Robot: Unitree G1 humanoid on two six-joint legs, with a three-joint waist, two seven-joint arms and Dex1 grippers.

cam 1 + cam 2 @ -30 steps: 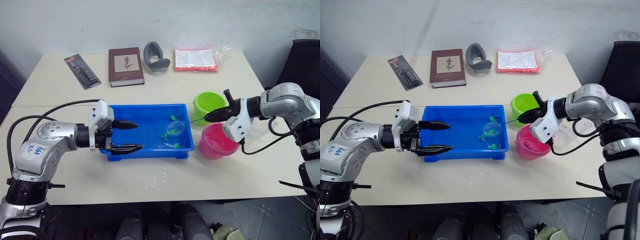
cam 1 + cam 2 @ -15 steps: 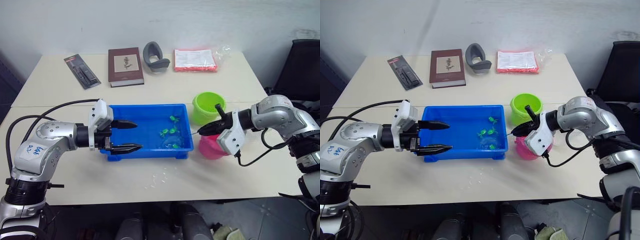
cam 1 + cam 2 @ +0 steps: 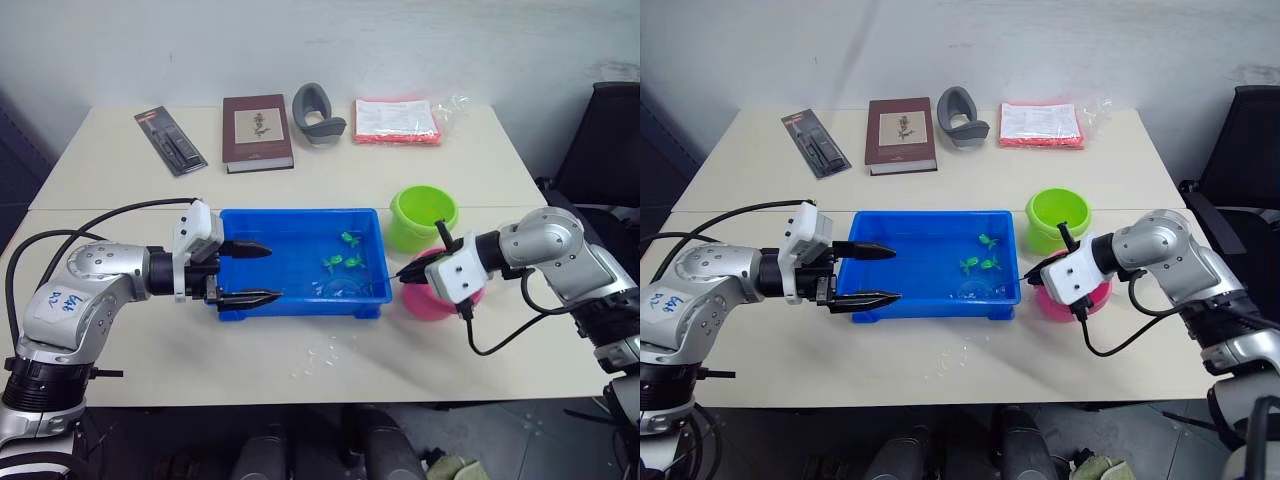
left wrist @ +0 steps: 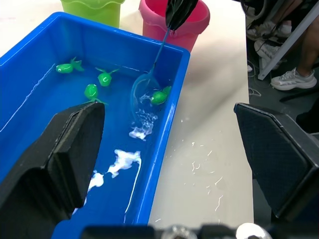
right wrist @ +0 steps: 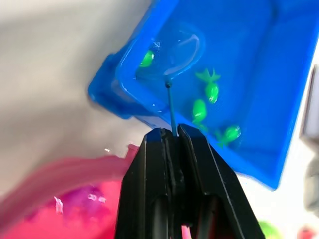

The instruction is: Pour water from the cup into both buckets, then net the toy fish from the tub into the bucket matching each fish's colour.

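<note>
The blue tub point(image 3: 290, 250) holds water and several green toy fish point(image 3: 336, 264). My right gripper point(image 3: 410, 272) is shut on the net's thin blue handle, over the pink bucket point(image 3: 437, 303) at the tub's right end. The net hoop point(image 4: 144, 89) is dipped in the tub's front right corner, with one green fish point(image 4: 159, 95) right beside its rim. The lime-green bucket point(image 3: 422, 215) stands just behind the pink one. My left gripper point(image 3: 252, 272) is open, with one finger over the tub's left end and the other along its front wall. The cup is out of view.
Along the table's back edge lie a black package point(image 3: 170, 142), a brown book point(image 3: 258, 132), a grey curved object point(image 3: 318, 110) and a red packet point(image 3: 398, 121). Water drops point(image 3: 322, 355) speckle the table in front of the tub. A black chair point(image 3: 605, 130) stands at the right.
My right arm has come lower and nearer, bringing the net from farther back in the tub to its front right corner. The left arm has not moved. The camera shifted slightly.
</note>
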